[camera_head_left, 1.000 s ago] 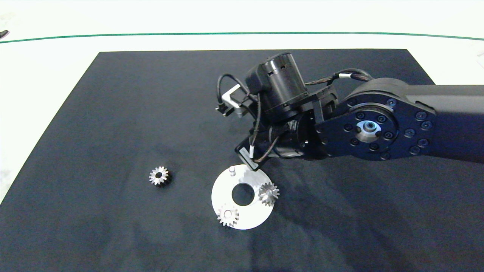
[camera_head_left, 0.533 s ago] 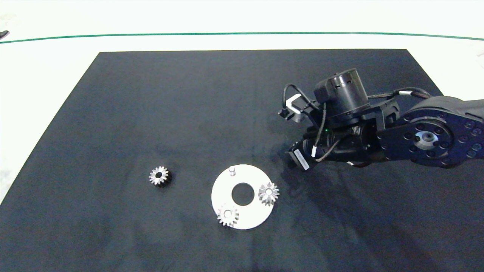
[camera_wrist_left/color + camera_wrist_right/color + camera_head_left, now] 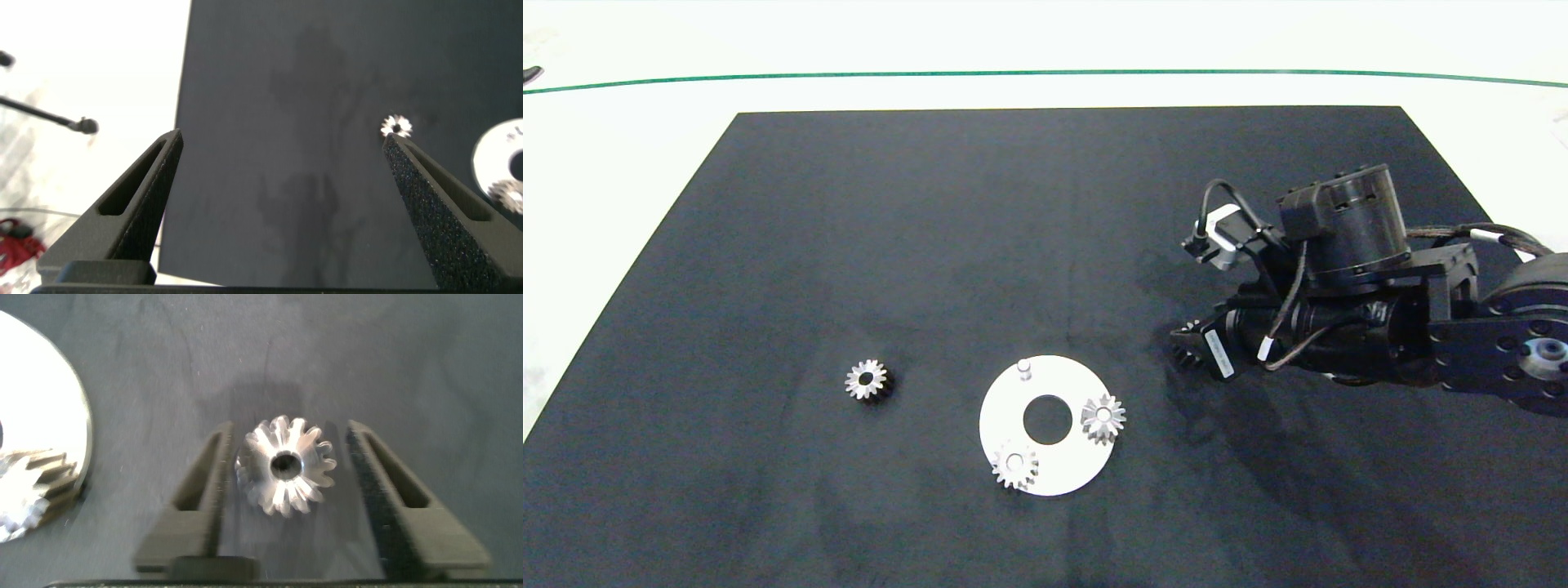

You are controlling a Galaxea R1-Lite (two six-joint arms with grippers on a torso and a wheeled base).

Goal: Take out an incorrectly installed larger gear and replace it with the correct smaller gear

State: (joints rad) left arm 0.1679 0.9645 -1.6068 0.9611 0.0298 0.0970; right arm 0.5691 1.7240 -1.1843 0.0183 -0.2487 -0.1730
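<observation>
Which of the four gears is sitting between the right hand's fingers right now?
The larger gear, lying on the mat right of the plate. Two others sit on the plate; the smaller gear lies alone to its left.

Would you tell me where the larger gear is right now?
The larger gear sits between the right gripper fingers, right of the round plate.
</observation>
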